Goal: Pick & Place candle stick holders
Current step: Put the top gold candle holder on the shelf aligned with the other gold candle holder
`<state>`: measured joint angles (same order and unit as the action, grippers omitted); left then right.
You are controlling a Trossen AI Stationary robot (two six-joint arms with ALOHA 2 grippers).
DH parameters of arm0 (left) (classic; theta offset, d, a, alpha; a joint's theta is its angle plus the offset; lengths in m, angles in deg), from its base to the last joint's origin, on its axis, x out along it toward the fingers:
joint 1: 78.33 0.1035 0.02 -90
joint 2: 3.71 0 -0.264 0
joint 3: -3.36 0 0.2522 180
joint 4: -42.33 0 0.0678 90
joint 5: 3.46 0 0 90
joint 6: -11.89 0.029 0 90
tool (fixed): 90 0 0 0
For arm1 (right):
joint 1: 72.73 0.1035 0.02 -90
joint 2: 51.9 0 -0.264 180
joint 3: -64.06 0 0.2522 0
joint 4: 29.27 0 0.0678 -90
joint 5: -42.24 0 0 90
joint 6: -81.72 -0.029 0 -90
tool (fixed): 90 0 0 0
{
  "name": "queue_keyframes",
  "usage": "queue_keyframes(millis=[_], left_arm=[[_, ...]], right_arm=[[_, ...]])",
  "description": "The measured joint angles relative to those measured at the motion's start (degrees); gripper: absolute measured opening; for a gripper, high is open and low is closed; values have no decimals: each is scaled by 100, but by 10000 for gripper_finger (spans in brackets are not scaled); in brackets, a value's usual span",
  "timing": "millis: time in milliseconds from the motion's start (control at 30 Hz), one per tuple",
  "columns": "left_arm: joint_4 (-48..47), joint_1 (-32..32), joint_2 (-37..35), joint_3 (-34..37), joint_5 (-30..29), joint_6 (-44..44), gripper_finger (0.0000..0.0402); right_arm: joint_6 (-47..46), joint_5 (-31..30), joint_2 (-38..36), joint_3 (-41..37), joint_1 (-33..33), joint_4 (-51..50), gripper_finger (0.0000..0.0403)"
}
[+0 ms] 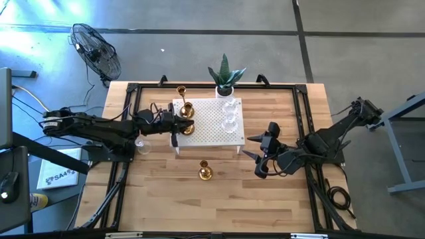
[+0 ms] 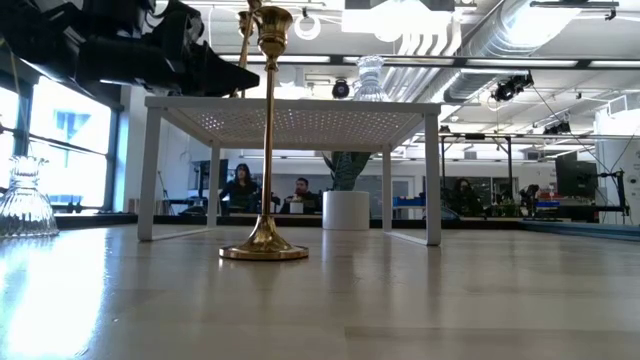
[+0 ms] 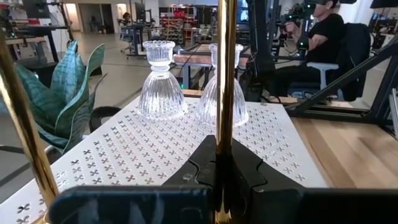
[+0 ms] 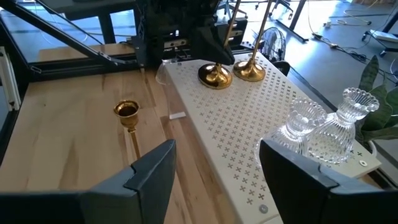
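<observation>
A white perforated stand [image 1: 212, 129] sits mid-table. Two gold candle stick holders stand on its left part: one [image 1: 185, 109] is free on its round base, the other [image 3: 225, 74] has my left gripper [image 1: 178, 126] shut on it. Two clear glass holders [image 3: 160, 81] [image 3: 224, 99] rest on their bases on the stand's right part. A third gold holder [image 1: 204, 171] is upright on the table in front of the stand. Another clear glass holder [image 1: 141, 145] is on the table beside my left arm. My right gripper [image 4: 217, 180] hovers open to the right of the stand with nothing between its fingers. My left gripper pinches the gold holder's slim stem [image 3: 225, 134] between its two fingers, low on the stem. The fingers come in level from the table's left and lie across the stem. The holder is upright, its round base [image 4: 216, 76] on the stand's top.
A green plant in a white pot [image 1: 226, 78] stands behind the stand at the table's far edge. A black frame [image 1: 302, 113] runs around the tabletop. Bare wood [image 1: 219, 206] lies toward the near edge. People sit in the room beyond the table.
</observation>
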<state>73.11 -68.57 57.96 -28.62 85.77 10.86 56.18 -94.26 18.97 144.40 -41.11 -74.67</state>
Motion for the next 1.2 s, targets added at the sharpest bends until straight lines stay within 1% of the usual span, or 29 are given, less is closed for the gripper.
queue_keyframes(millis=[333,500,667,800,867,1200], left_arm=[[-62,1,0,-4,-4,78,4],[-76,4,0,-4,48,-63,4],[-78,0,0,-4,-207,-111,4],[-235,0,17,-9,-737,-275,4],[-334,1,31,-11,-893,-345,4],[-360,1,37,-9,-883,-324,4]], right_arm=[[0,-2,0,0,0,-76,224],[0,-2,0,0,0,-88,224],[0,-2,0,0,-1,-159,224],[0,-3,23,0,0,-157,224],[0,-1,52,0,-1,-158,225],[-11,2,153,0,0,-155,225]])
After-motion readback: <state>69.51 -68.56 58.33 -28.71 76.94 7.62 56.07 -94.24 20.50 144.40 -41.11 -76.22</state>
